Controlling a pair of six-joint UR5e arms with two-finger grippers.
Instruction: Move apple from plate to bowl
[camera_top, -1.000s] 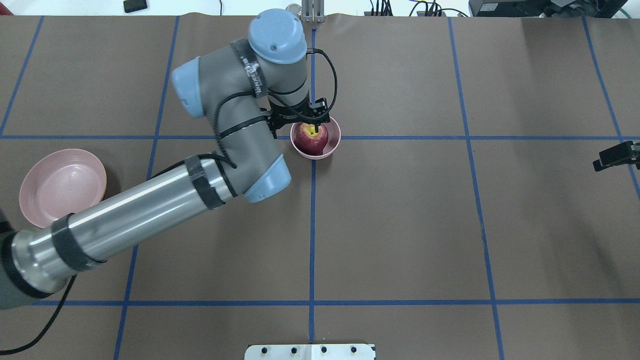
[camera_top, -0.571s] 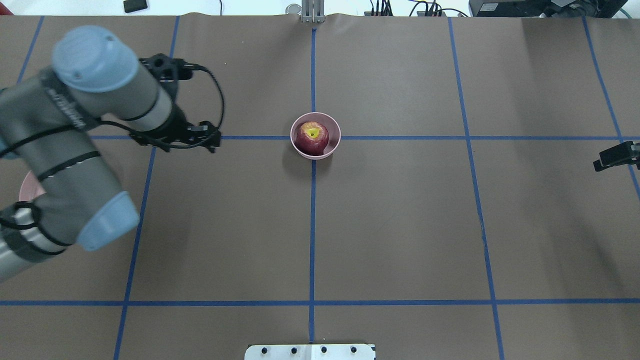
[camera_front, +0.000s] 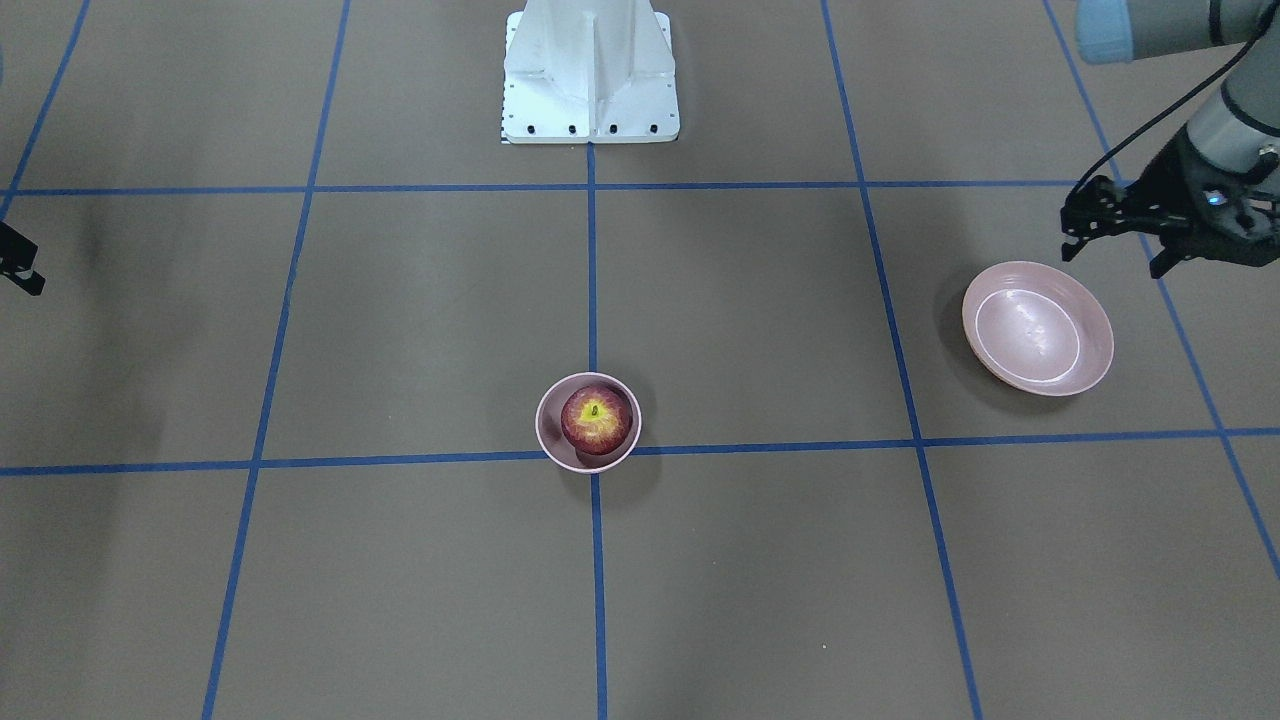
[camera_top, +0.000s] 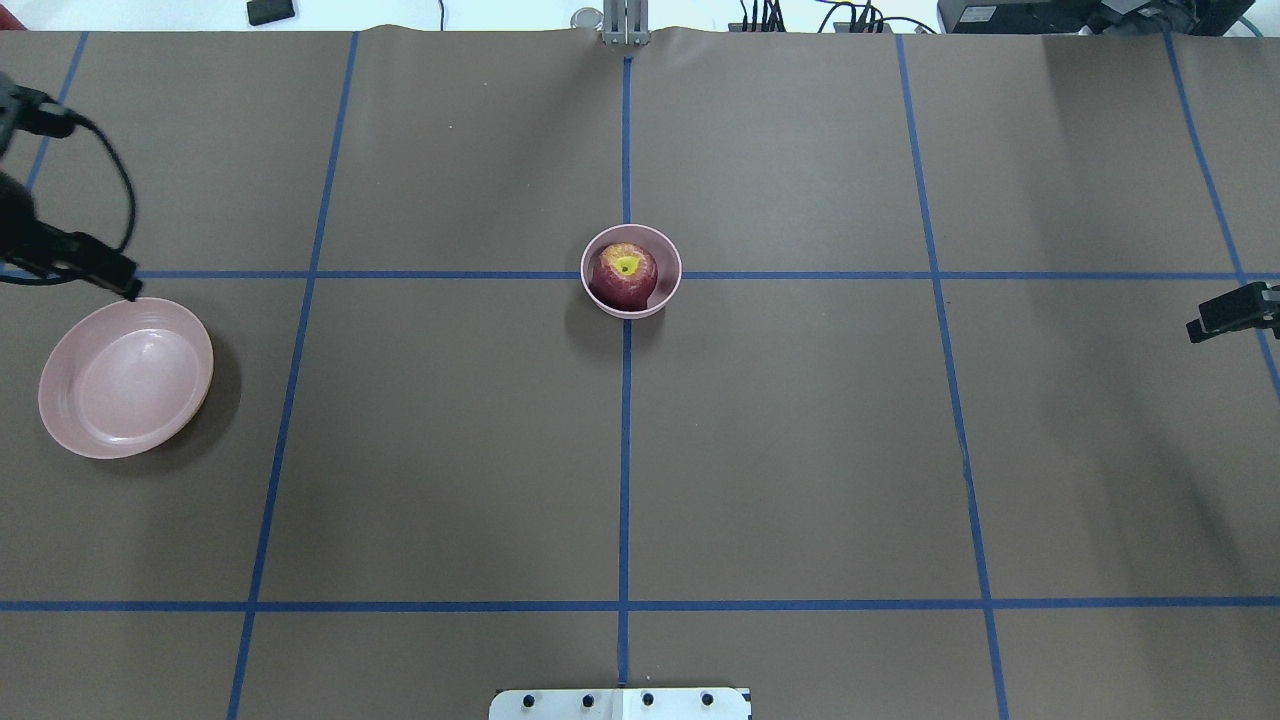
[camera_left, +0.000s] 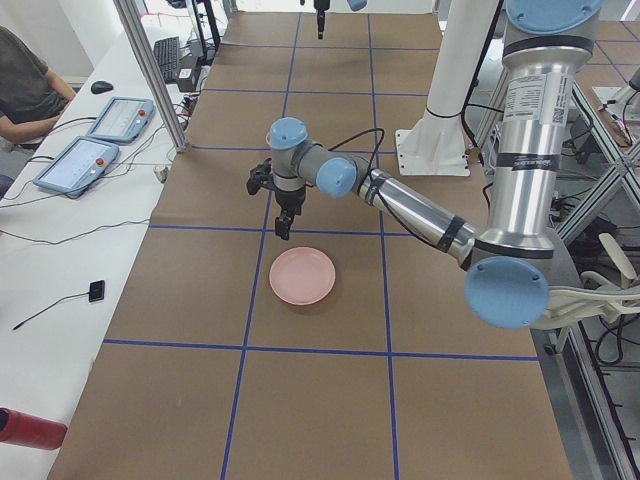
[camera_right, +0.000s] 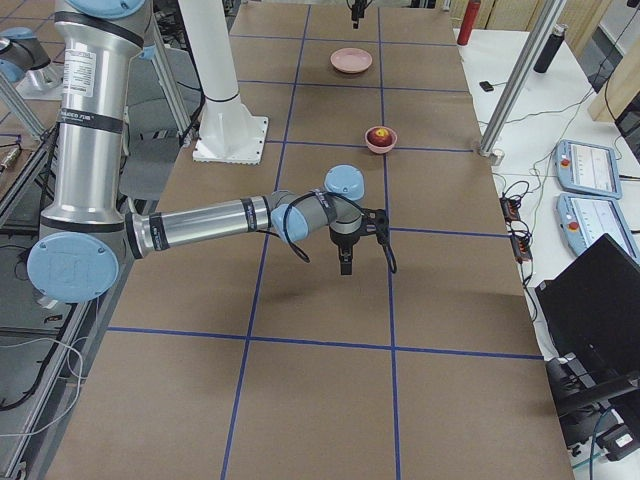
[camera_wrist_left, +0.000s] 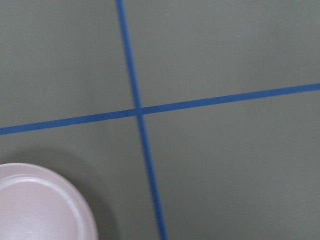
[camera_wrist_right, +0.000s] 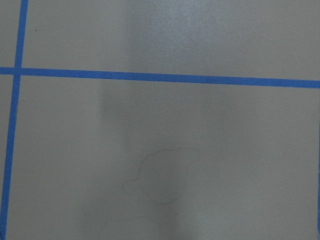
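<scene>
The dark red apple (camera_top: 623, 275) is lodged in the small deep pink bowl (camera_top: 670, 285), so the task is judged done; the left gripper (camera_front: 1113, 258) jaws are released and empty, and the right gripper (camera_top: 1228, 310) jaws are open and empty too.

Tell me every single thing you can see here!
apple: 1, dark red with a yellow patch on top, inside the bowl
bowl: 1, pale pink, middle of the table, where two tape lines cross
plate: 1, pale pink, nothing on it, far over on the robot's left
table: 1, brown, under everything
tape lines: several, blue, a grid across the table
base: 1, white, at the robot's edge of the table
left gripper: 1, black, open and holding nothing, above the table beside the plate
right gripper: 1, black, above bare table on the robot's right; open and holding nothing
</scene>
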